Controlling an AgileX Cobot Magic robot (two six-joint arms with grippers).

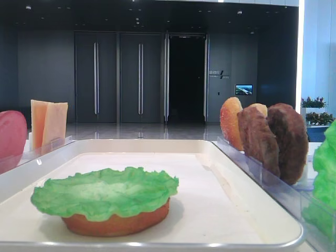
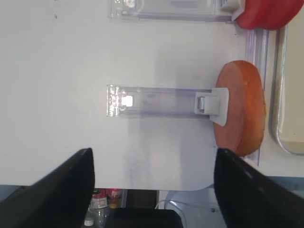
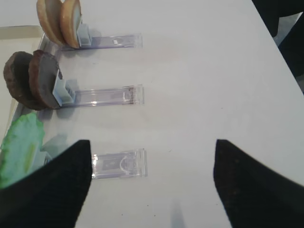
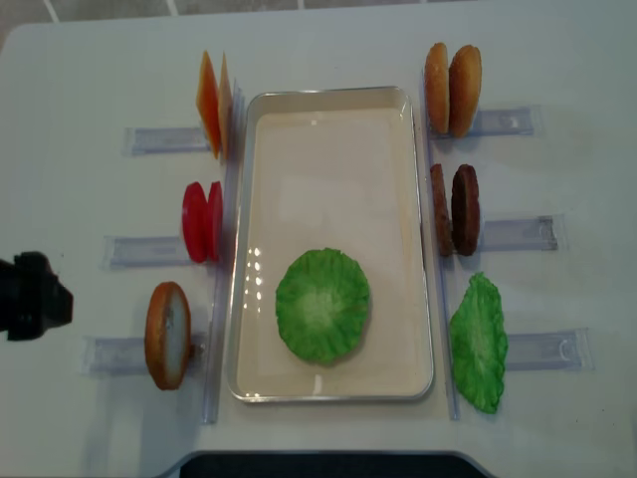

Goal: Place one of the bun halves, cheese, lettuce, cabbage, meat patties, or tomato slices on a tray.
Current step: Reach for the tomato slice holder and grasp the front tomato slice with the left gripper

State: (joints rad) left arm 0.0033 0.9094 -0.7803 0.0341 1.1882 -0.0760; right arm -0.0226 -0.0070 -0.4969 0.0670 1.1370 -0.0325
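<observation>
The white tray [image 4: 328, 100] lies mid-table. A lettuce [image 4: 321, 304] leaf rests in it on a bun half [image 1: 118, 223]. Left of the tray stand cheese [image 4: 214, 103], tomato slices [image 4: 202, 221] and a bun half [image 4: 167, 334]. To its right stand two bun halves [image 4: 451, 88], meat patties [image 4: 455, 209] and another lettuce [image 4: 479, 341] leaf. Cabbage is out of view. My left gripper [image 2: 152, 187] is open and empty above the table's near edge, left of the bun half [image 2: 240, 107]. My right gripper [image 3: 149, 185] is open and empty over bare table, right of the lettuce [image 3: 21, 147].
Clear plastic holders [image 4: 149, 251] hold the food upright on both sides of the tray, one [image 3: 118, 164] between my right fingers [image 3: 57, 190]. A black part of the left arm [image 4: 30, 297] hangs at the far left. Beyond the table is a dark hall.
</observation>
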